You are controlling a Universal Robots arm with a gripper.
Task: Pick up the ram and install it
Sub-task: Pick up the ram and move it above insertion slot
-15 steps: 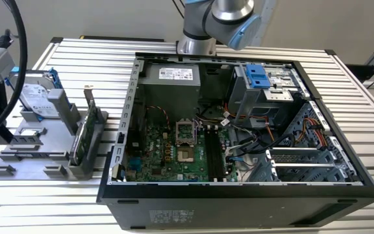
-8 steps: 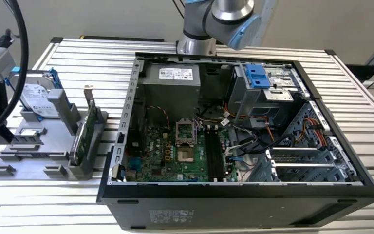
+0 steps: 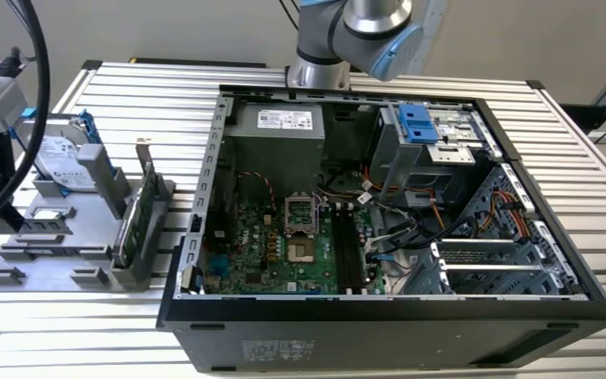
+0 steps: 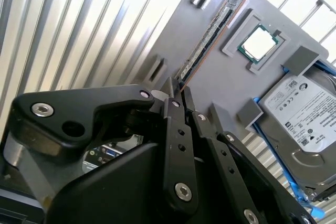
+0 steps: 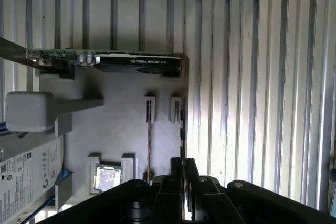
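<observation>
The ram is held on edge in my gripper above the grey parts holder, a long narrow stick. In the first wrist view the ram shows edge-on as a thin dark line. My gripper hangs above the holder, holding the stick and in line with it. Its black fingers lie close together with the stick between them. The open computer case holds the motherboard with its black memory slots.
On the holder are a processor chip, a hard drive with blue rails and an upright green card. The holder lies to the exterior view's left of the case, on a ribbed metal table. Cables hang above it.
</observation>
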